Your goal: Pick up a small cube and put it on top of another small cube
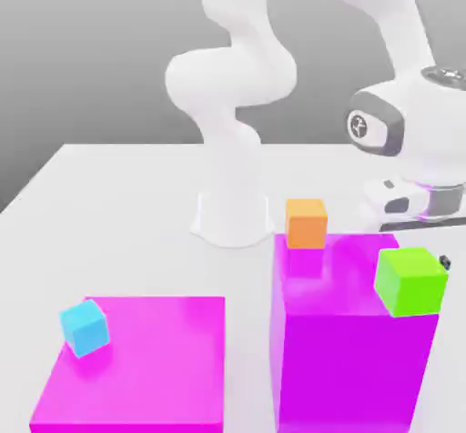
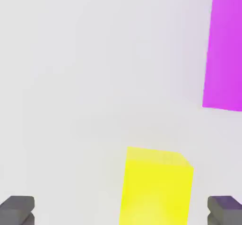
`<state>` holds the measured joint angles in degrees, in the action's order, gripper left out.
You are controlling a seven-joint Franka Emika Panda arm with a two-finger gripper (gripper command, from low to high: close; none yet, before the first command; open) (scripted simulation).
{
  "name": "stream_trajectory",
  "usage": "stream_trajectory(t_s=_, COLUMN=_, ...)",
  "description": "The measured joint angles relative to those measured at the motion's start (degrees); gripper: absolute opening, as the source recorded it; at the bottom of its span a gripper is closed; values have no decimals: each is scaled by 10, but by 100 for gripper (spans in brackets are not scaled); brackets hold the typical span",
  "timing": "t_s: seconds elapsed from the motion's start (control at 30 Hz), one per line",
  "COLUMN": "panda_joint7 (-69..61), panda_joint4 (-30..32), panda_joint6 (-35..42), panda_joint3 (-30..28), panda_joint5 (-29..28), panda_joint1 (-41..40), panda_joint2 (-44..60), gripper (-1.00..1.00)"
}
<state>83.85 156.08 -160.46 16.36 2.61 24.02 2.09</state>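
On the desk (image 2: 85,77) beneath the hand, the yellow cube (image 2: 156,186) sits between spread fingers (image 2: 17,209); I'd center over it, then drop straight before closing.

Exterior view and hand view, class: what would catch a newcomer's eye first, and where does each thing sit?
The tall magenta block on the exterior view's right stands out, with an orange cube and a green cube on top. A low magenta slab on the left carries a light blue cube. In the hand view, a bright yellow cube lies on the white table between the open gripper's dark fingertips.
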Motion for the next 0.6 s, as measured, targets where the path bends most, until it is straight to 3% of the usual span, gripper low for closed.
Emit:
stream_trajectory(t_s=0.1, panda_joint7=60, panda_joint4=25, panda_joint6=-30, panda_joint3=-9, panda_joint5=-59, panda_joint1=7, panda_joint2=25, gripper=0)
stream_trajectory(t_s=0.3, panda_joint7=133, panda_joint4=8, panda_joint6=-125, panda_joint3=-104, panda_joint5=-154, panda_joint1=83, panda_joint2=143, gripper=0)
stream_trajectory(t_s=0.33, panda_joint7=137, panda_joint4=6, panda_joint6=-134, panda_joint3=-114, panda_joint5=-159, panda_joint1=91, panda_joint2=153, gripper=-100)
stream_trajectory(t_s=0.6, panda_joint7=130, panda_joint4=9, panda_joint6=-121, panda_joint3=-101, panda_joint5=-149, panda_joint1=81, panda_joint2=136, gripper=-100)
